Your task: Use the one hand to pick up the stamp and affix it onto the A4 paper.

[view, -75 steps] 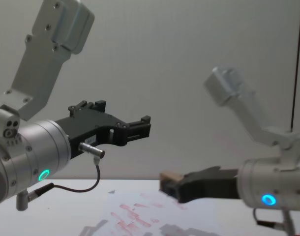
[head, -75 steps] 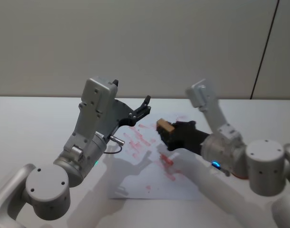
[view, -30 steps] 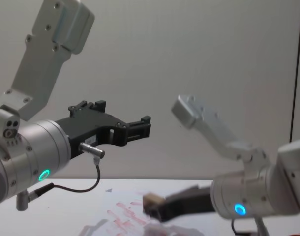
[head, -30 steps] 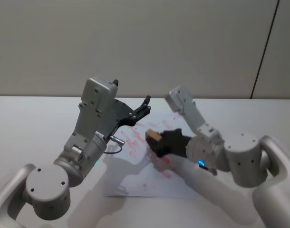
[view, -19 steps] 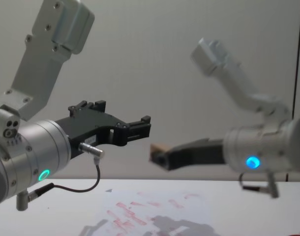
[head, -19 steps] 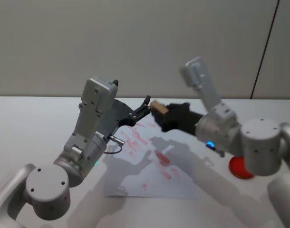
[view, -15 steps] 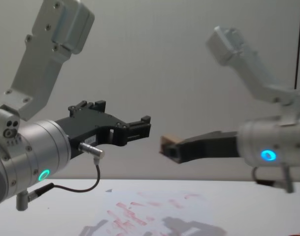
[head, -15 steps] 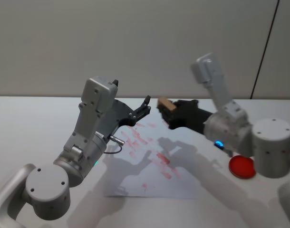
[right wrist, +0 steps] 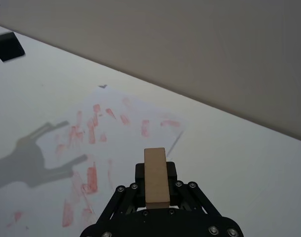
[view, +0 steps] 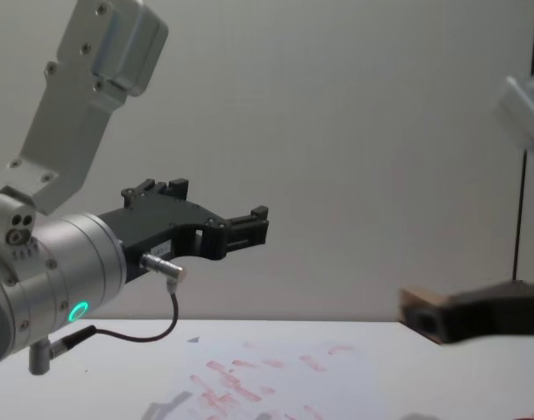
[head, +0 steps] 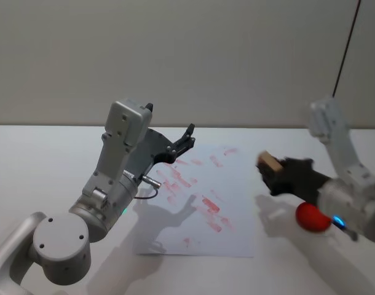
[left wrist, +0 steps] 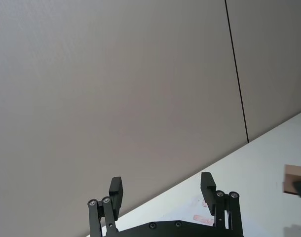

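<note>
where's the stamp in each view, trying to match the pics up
Head view: stamp right of centre, just right of the A4 paper, held by the right gripper.
Chest view: stamp lower right, raised above the table.
Left wrist view: stamp at that picture's right edge.
Right wrist view: stamp low in the middle, between the jaws.
Shared landmark: the A4 paper's red marks.

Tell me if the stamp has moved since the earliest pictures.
Yes. In the head view the stamp, in the right gripper, has swung right: earlier above the paper, now beyond its right edge, near the red pad. Left gripper stays parked.
</note>
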Robot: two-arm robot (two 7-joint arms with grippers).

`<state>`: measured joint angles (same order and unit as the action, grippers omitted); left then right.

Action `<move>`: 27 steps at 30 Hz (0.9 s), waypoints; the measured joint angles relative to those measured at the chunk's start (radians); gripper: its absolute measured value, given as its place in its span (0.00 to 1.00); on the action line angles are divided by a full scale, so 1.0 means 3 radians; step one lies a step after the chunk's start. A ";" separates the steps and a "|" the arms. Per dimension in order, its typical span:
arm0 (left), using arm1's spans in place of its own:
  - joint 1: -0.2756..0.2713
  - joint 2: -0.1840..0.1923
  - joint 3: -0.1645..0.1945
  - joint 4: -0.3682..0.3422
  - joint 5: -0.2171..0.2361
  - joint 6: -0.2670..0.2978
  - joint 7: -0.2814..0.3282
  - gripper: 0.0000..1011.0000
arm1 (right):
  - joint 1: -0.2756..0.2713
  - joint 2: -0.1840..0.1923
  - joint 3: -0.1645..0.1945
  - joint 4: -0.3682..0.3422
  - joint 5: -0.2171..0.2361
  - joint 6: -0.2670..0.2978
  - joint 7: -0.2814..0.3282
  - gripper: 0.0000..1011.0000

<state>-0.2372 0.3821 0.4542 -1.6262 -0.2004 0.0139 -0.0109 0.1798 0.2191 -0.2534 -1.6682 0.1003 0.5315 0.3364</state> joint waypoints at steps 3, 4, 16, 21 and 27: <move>0.0000 0.0000 0.0000 0.0000 0.0000 0.0000 0.0000 0.99 | -0.0131 0.0091 0.0044 -0.0111 0.0037 0.0042 -0.0098 0.22; 0.0000 0.0000 0.0000 0.0000 0.0000 0.0000 0.0000 0.99 | -0.0197 0.0135 0.0067 -0.0166 0.0051 0.0055 -0.0143 0.22; 0.0000 0.0000 0.0000 0.0000 0.0000 0.0000 0.0000 0.99 | -0.0530 0.0342 0.0183 -0.0366 0.0123 0.0077 -0.0403 0.22; 0.0000 0.0000 0.0000 0.0000 0.0000 0.0000 0.0000 0.99 | -0.0591 0.0373 0.0201 -0.0373 0.0136 0.0078 -0.0447 0.22; 0.0000 0.0000 0.0000 0.0000 0.0000 0.0000 0.0000 0.99 | -0.0614 0.0378 0.0204 -0.0305 0.0137 0.0078 -0.0461 0.22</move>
<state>-0.2372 0.3821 0.4542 -1.6262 -0.2004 0.0139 -0.0108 -0.0044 0.3324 -0.1922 -1.7598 0.1413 0.5550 0.1980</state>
